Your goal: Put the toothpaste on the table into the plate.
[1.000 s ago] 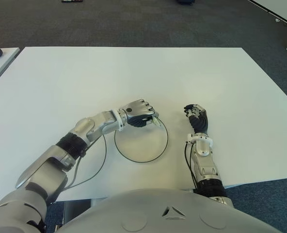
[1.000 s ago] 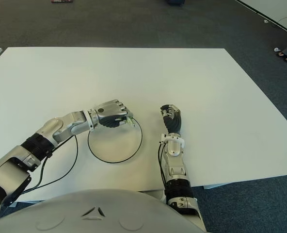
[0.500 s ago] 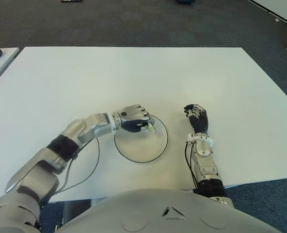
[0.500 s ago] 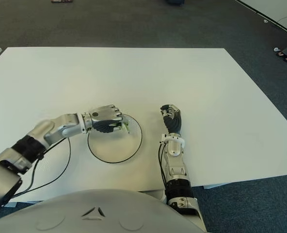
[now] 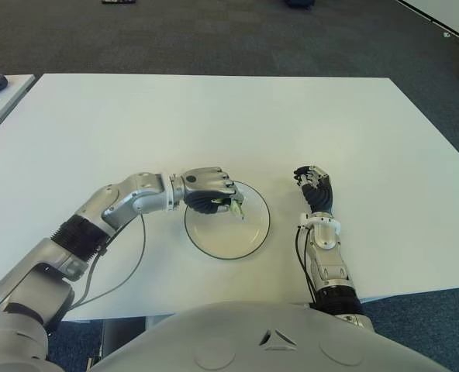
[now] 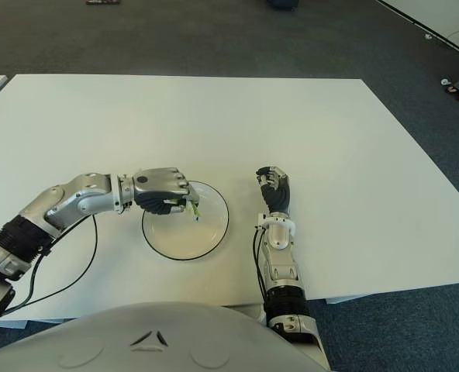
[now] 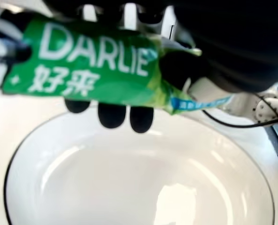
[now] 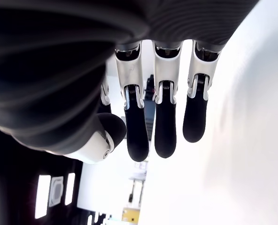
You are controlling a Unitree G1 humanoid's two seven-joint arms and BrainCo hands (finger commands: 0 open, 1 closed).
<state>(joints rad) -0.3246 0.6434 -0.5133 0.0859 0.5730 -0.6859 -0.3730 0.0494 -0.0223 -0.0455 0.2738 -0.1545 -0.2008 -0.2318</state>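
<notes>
The left hand [image 5: 208, 190] grips the green Darlie toothpaste tube [image 7: 89, 70] over the white plate [image 5: 249, 240]; the right hand [image 5: 314, 186] (empty, fingers loosely curled) shows beside the plate's right.

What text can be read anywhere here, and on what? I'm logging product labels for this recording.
"DARLIE": white letters on the green toothpaste tube, gripped in the left hand over the plate.
"好来": white characters just under it on the same tube.
Small print on the tube's blue end strip: too blurred to read.
Nothing else carries text.
</notes>
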